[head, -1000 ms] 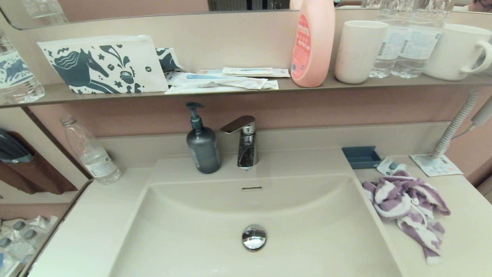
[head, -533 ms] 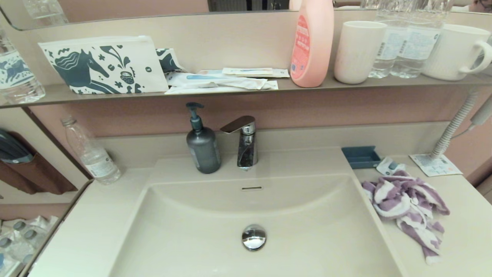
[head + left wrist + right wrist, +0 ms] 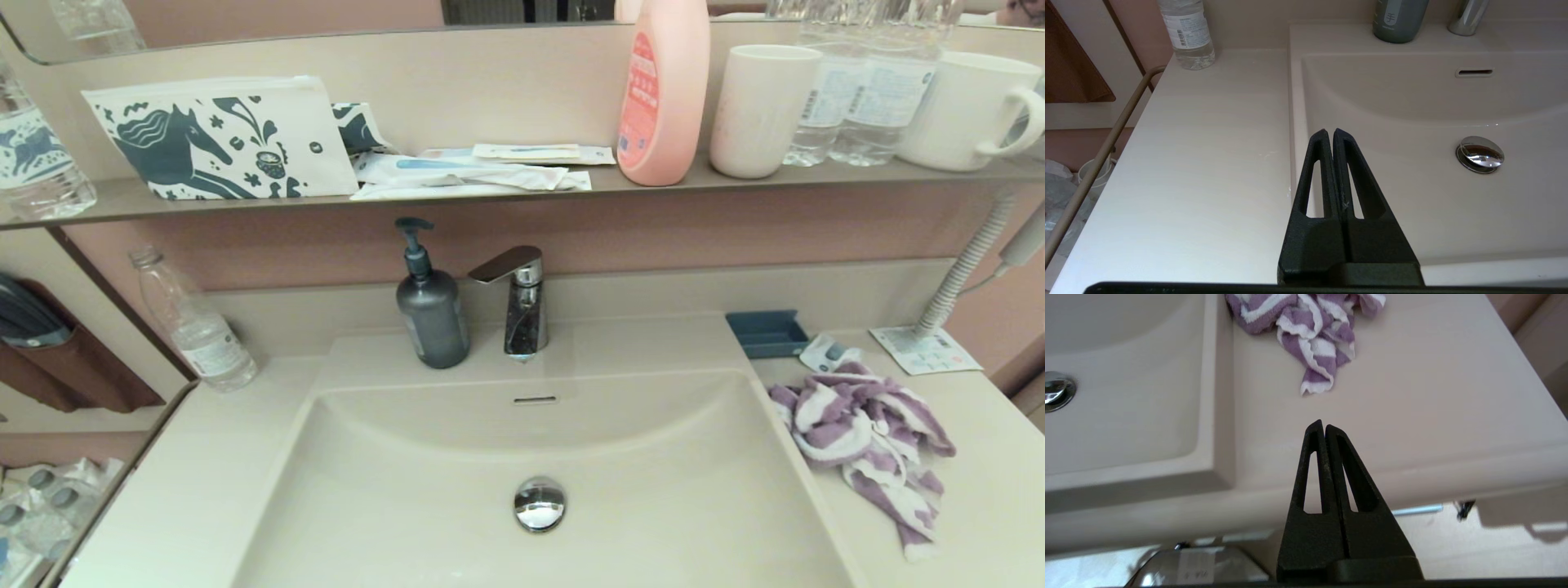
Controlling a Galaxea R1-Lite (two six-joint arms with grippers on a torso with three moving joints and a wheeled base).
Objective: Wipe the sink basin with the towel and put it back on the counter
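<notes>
Head view: sink basin [image 3: 457, 457] set into the cream bench [image 3: 988, 457], chrome drain plug [image 3: 540, 503] at the basin floor, overflow slot [image 3: 535, 400] in the rear wall. Purple-and-white striped towel [image 3: 865, 437] crumpled on the bench just right of the basin rim, one tail trailing toward the front edge. Blue tray [image 3: 767, 332] behind the towel, against the raised back edge; small white packet [image 3: 829, 355] between tray and towel. Chrome faucet [image 3: 521, 302] behind the basin, grey soap dispenser [image 3: 430, 306] just left of it. Clear water bottle [image 3: 194, 322] standing at the left rear of the bench. On the shelf [image 3: 522, 192] above: printed pouch [image 3: 216, 139], flat sachets [image 3: 473, 171], pink bottle [image 3: 663, 90], white tumbler [image 3: 761, 106], white mug [image 3: 971, 106]. Neither arm visible here.

Left wrist view: left gripper [image 3: 1329, 132] fully closed, fingers pressed together, holding nothing; positioned above the left rim of the sink basin, apart from the surface. Drain plug [image 3: 1479, 153] and water bottle [image 3: 1186, 34] in sight.

Right wrist view: right gripper [image 3: 1321, 424] fully closed, empty; hovering over the front right part of the bench [image 3: 1433, 396], near the trailing end of the towel [image 3: 1310, 335] but not touching it.
</notes>
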